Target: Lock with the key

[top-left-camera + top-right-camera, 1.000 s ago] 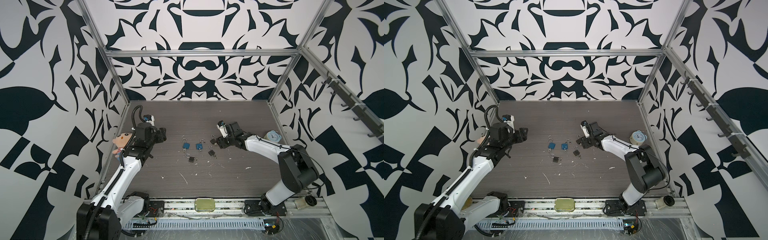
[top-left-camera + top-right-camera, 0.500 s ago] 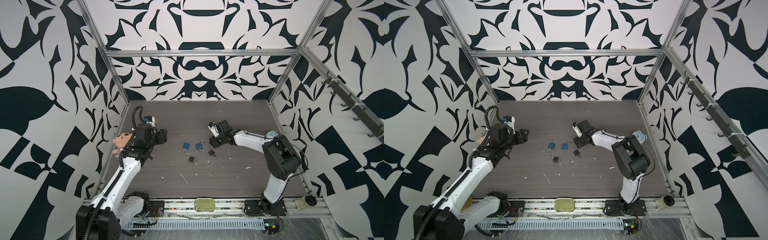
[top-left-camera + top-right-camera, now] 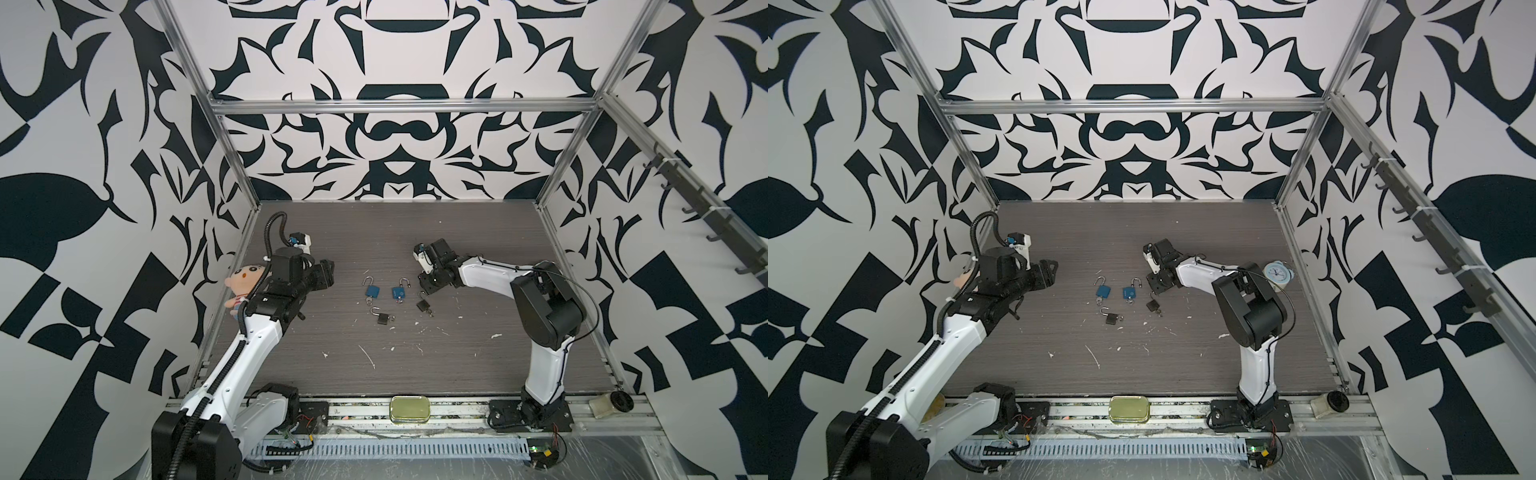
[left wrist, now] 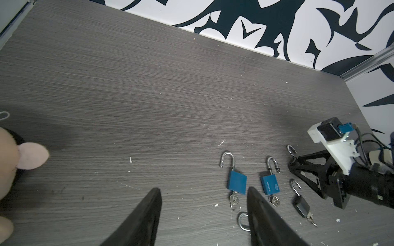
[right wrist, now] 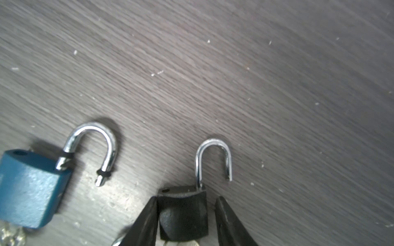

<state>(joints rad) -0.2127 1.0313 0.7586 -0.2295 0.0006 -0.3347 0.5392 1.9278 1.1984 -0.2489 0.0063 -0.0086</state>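
My right pincer (image 5: 187, 199) straddles the black padlock (image 5: 183, 217), unclamped; next, grip squarely, then seat its shackle (image 5: 214, 141).

The support surface is a dark grey wood-grain tabletop (image 3: 478, 365). Five padlocks lie flat near its centre, all with shackles open. The left blue padlock (image 3: 372, 291) and the right blue padlock (image 3: 398, 294) lie side by side, each with a key (image 4: 234, 200) in its base. The front black padlock (image 3: 383, 318) lies nearer the front edge. The right black padlock (image 3: 424, 306) lies just right of the blue pair. White scraps (image 3: 368, 357) are scattered toward the front. A plush doll (image 3: 243, 282) rests at the left edge and an alarm clock (image 3: 1277, 274) at the right edge.
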